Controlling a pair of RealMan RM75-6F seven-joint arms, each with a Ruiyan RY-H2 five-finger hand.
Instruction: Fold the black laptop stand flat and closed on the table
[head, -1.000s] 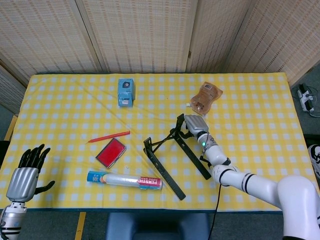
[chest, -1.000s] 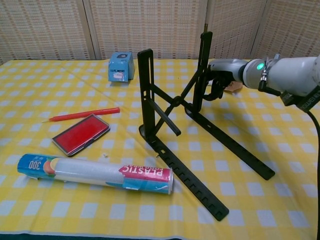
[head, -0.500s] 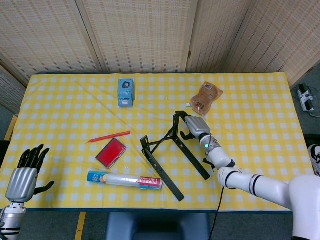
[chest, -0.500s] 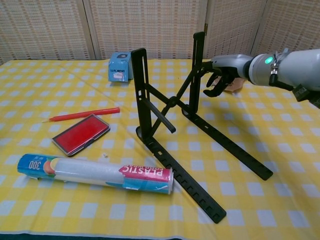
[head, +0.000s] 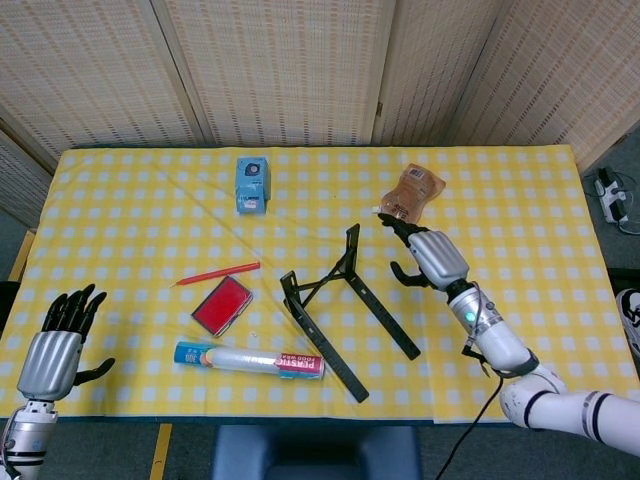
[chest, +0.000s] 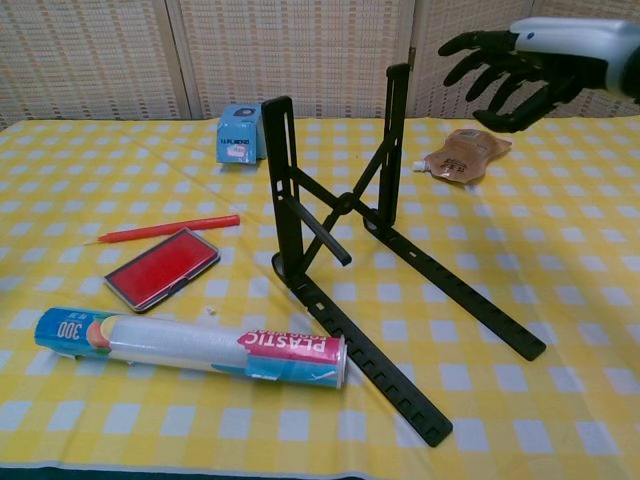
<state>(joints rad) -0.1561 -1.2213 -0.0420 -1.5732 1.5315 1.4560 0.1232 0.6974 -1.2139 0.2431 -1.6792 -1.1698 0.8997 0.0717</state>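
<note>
Right hand (chest: 515, 62) has let go of the laptop stand (chest: 345, 215) and lifted clear, fingers spread, holding nothing. Stand below-left of it remains upright, unfolded; folding not done.

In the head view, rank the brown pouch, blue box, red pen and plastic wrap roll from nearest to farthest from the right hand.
Measured from the right hand:
1. Brown pouch, just beyond the hand.
2. Blue box, far edge, towards the left.
3. Plastic wrap roll, near edge, left of the stand.
4. Red pen, further left; close to the roll's distance, so this order is tentative.
</note>
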